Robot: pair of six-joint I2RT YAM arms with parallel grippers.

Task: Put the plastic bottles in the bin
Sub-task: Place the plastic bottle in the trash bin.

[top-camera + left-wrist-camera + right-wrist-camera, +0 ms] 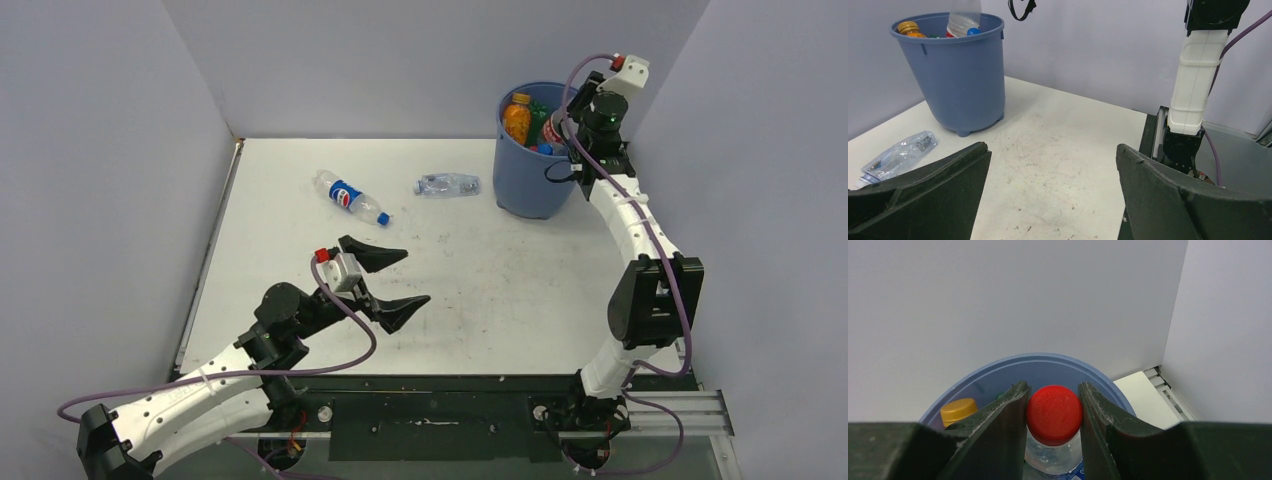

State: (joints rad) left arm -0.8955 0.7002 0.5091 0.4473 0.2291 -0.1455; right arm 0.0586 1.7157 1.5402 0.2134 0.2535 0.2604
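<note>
The blue bin [533,170] stands at the back right of the table, with an orange juice bottle [516,117] and others inside. My right gripper [1054,405] is over the bin, shut on the red cap of a clear bottle [1054,415] that hangs into it. A bottle with a blue label [350,197] and a crushed clear bottle [448,184] lie on the table left of the bin. My left gripper [392,279] is open and empty over the table's middle front. The left wrist view shows the bin [960,80] and the crushed bottle [898,157].
Grey walls close the table on the left, back and right. The right arm [1193,85] rises at the table's near right edge. A black strip runs along the front edge [430,385].
</note>
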